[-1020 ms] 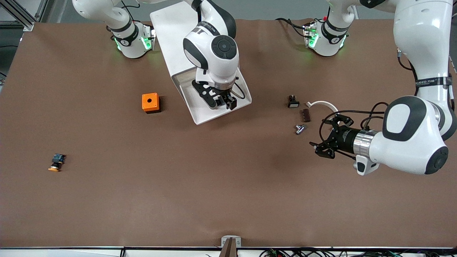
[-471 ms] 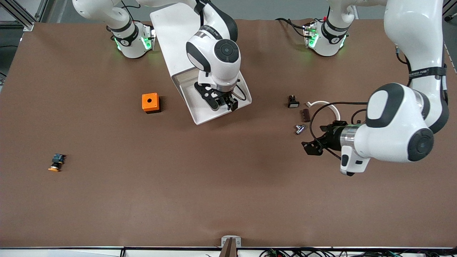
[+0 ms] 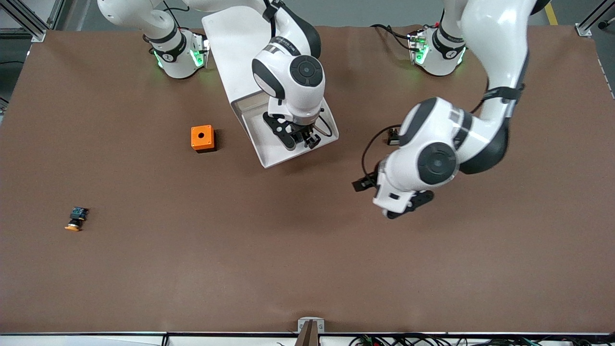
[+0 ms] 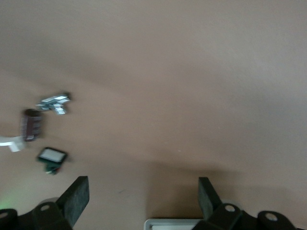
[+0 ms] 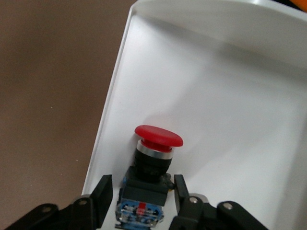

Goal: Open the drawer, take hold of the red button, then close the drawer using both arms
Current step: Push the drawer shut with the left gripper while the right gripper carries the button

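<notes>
The drawer [image 3: 270, 154] stands pulled out of the white cabinet [image 3: 229, 33]. My right gripper [image 3: 301, 138] is down in it. In the right wrist view the button [image 5: 152, 158], with its red cap and dark body, lies on the drawer's white floor [image 5: 225, 110]. My right gripper [image 5: 142, 192] is open, its fingers on either side of the button's body with narrow gaps. My left gripper [image 3: 366, 185] is over bare table between the drawer and the small parts. In the left wrist view it [image 4: 142, 199] is wide open and empty, and the drawer's corner [image 4: 173, 224] shows.
An orange cube with a hole [image 3: 202, 138] sits beside the drawer toward the right arm's end. An orange-capped button [image 3: 75, 219] lies nearer the front camera at that end. In the left wrist view lie a silver part [image 4: 53, 102], a brown piece [image 4: 32, 124] and a black switch [image 4: 52, 157].
My left arm has swung from its end of the table toward the drawer, now covering most of the small parts. My right gripper has stayed low in the drawer.
</notes>
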`<state>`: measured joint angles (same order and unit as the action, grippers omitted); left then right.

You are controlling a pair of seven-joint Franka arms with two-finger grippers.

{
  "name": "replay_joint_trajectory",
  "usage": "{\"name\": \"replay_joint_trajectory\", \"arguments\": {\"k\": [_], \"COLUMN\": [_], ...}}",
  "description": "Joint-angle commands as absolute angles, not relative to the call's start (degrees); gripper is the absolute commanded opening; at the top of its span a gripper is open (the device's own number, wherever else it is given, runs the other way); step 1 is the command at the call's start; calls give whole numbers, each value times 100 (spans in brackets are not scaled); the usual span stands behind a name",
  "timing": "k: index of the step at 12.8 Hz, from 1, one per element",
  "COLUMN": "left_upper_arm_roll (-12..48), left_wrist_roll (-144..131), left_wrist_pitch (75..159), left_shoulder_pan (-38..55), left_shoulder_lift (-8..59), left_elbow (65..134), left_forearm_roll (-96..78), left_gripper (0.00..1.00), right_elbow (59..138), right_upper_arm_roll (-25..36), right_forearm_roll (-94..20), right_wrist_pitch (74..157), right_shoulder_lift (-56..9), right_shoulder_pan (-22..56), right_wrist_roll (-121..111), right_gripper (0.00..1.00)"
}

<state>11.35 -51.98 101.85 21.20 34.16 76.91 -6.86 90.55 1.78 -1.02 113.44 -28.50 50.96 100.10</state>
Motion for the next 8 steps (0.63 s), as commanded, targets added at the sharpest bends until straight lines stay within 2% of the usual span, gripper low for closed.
{"name": "replay_joint_trajectory", "arguments": {"k": [1,5,8], "left_upper_arm_roll": [1291,1590,1591], "left_wrist_roll": [-5221,-5440,-5755], "left_wrist_pitch": [10800,12022,12059], "left_shoulder_pan": [2206,2276,2548], "left_shoulder_lift": [3261,3059,3067], "left_elbow": [8295,9271,9377], "left_forearm_roll": [-598,-580,-571], "left_gripper": [100,100,100], "right_elbow": [8974,8834,8307], "right_upper_arm_roll": [211,202,246], "right_forearm_roll": [-114,-201,-650], "right_wrist_pitch": [11285,11015,9988], "right_shoulder_lift": [-2874,-2813,-2559], "right_shoulder_pan": [5203,5072,4564], "right_wrist_roll": [10090,9776,8355], "right_gripper": [0,0,0]}}
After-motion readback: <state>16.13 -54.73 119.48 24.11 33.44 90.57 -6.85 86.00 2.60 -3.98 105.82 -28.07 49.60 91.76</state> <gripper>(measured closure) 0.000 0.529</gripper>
